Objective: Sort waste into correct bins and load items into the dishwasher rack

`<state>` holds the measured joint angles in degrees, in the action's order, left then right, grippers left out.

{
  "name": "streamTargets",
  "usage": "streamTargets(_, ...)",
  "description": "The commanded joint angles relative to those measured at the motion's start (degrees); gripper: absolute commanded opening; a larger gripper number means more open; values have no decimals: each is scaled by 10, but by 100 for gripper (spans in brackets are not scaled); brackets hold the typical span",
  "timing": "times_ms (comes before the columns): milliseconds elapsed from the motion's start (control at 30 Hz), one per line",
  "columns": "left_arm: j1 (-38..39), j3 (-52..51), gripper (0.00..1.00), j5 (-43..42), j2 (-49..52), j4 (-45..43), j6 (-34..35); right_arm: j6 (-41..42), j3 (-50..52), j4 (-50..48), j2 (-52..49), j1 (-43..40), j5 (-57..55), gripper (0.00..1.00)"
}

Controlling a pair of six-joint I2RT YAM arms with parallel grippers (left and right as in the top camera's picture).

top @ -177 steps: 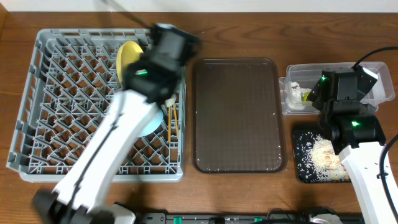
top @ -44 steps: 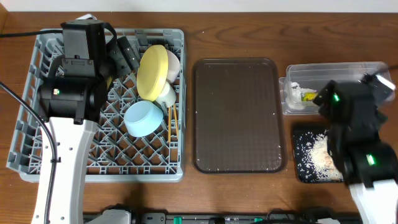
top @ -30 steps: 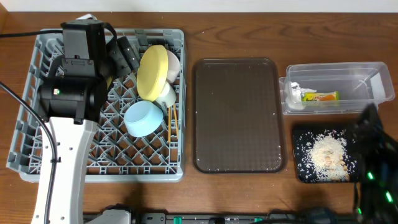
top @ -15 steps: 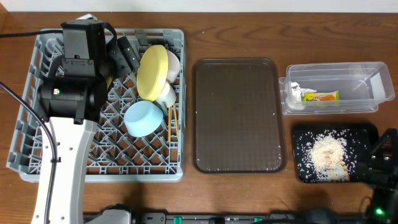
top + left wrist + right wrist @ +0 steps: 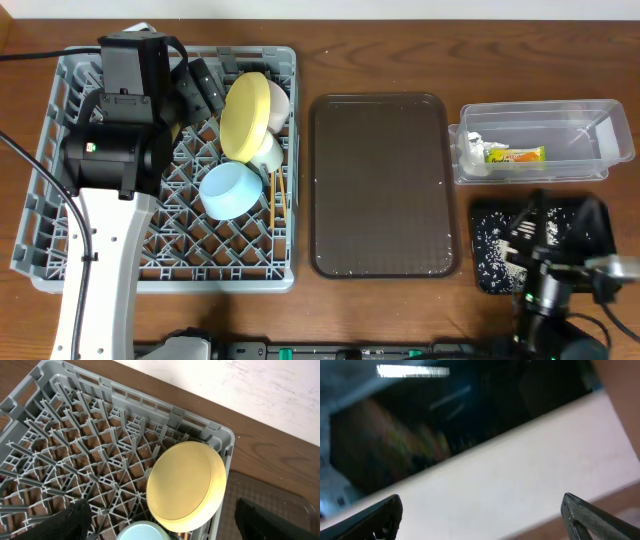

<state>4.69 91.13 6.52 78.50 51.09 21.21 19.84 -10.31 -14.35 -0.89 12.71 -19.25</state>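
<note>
Print on wrapper (image 5: pixel 513 154) unreadable. Yellow plate (image 5: pixel 185 485) stands in rack (image 5: pixel 75 460) just ahead of left pincer (image 5: pixel 169 521), jaws apart; right pincer (image 5: pixel 482 515) likewise apart.

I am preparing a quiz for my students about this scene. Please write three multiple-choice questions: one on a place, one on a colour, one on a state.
1. Where is the snack wrapper?
A) in the clear tub
B) on the brown tray
C) in the rack

2. What colour is the cup?
A) red
B) light blue
C) black

3. How is the left gripper?
A) shut on the cup
B) shut on chopsticks
C) open

Answers: 1 A, it lies inside the tub; 2 B, seen from overhead; 3 C, its jaws stand wide apart.
</note>
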Motion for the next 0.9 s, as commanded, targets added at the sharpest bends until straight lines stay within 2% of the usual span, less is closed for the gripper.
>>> streamTargets(0,-2,-1,93,1,1,1,3,-17,44,-2,6,-12,26,99)
streamTargets(200,-2,0,93,1,1,1,3,-29,99,-2,6,-26,69,99)
streamTargets(433,-2,0,93,1,1,1,3,-90,100,68,6,-30,86,99)
streamTargets(633,-2,-1,93,1,1,1,3,-165,100,170,6,-30,90,99)
streamTargets(867,-2,0,93,1,1,1,3,-207,100,178,6,-31,103,99)
